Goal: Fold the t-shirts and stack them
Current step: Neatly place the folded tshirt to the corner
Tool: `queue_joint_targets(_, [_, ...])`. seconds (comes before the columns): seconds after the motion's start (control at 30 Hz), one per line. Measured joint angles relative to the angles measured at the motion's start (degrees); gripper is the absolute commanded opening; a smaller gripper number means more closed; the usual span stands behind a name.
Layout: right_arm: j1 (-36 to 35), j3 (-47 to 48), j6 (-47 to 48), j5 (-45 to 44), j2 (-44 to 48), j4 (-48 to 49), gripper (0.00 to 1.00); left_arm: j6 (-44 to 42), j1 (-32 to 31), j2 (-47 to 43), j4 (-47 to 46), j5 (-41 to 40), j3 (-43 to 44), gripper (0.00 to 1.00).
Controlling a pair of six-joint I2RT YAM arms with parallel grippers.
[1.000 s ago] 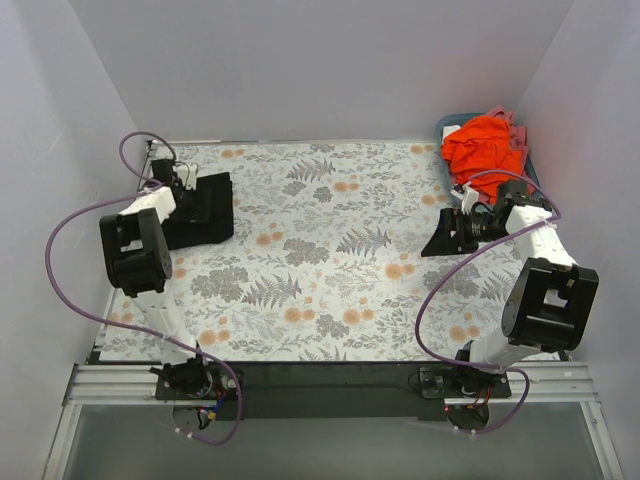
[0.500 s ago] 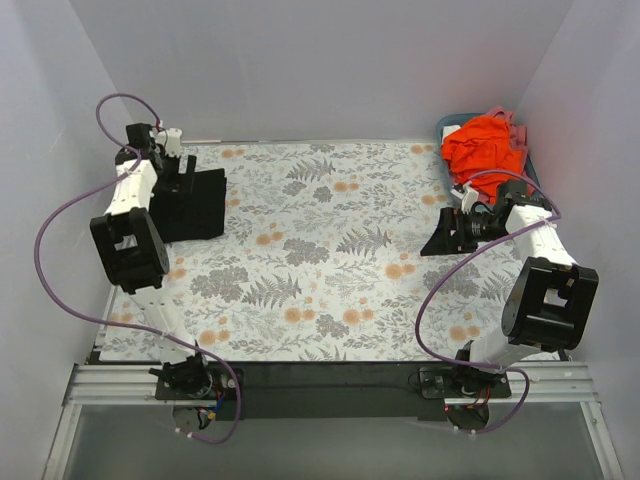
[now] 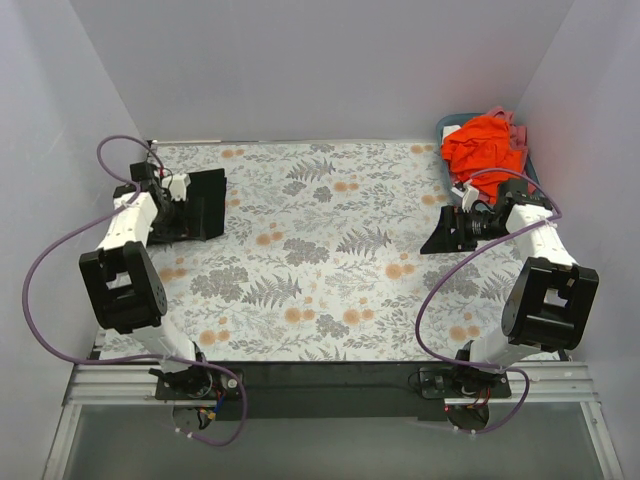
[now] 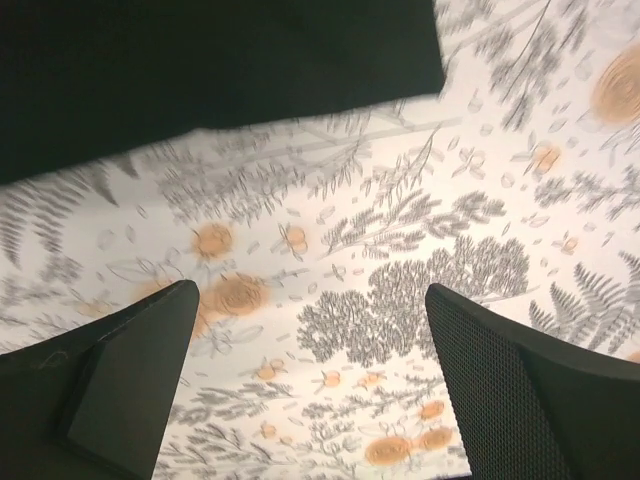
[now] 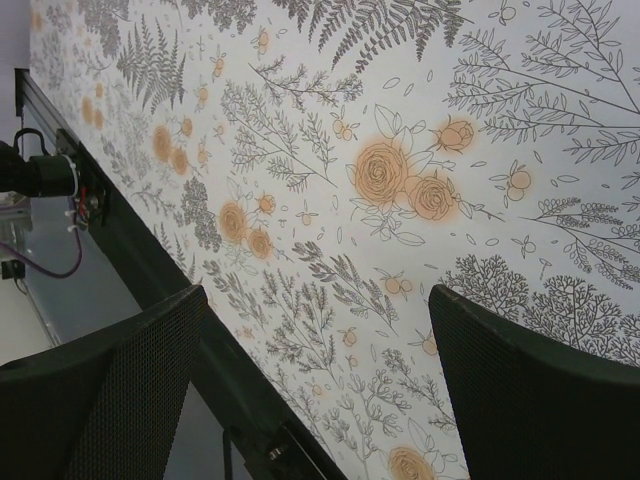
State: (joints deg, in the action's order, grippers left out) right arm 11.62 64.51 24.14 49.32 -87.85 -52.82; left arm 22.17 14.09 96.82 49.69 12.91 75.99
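The black t-shirt [image 3: 205, 195] lies folded on the floral table cover at the far left; it fills the top of the left wrist view [image 4: 200, 60]. My left gripper [image 3: 183, 205] is open and empty at the shirt's near-left edge, with its fingers [image 4: 130, 370] over bare cover. The orange-red shirt [image 3: 485, 145] is heaped in the teal basket [image 3: 444, 126] at the back right, with some pink cloth [image 3: 513, 121] behind it. My right gripper [image 3: 441, 238] is open and empty, just in front of the basket, over the cover [image 5: 315, 330].
White walls close in the table on the left, back and right. A dark metal rail [image 3: 330, 378] runs along the near edge and shows in the right wrist view [image 5: 150, 280]. Purple cables loop from both arms.
My left arm has swung from the back-left corner up and nearer, and its gripper has settled at the black shirt's near-left edge. The right arm has not moved.
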Motion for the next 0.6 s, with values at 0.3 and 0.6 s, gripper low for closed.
queue_joint_targets(0.3, [0.0,0.0,0.1,0.4,-0.3,0.0,0.98,0.8,0.1,4.0,-4.8,-4.1,-5.9,0.98])
queue_joint_targets(0.6, [0.0,0.0,0.3,-0.9,-0.5,0.0,0.98,2.0,0.1,12.9,-10.3,-7.2,-2.0,0.98])
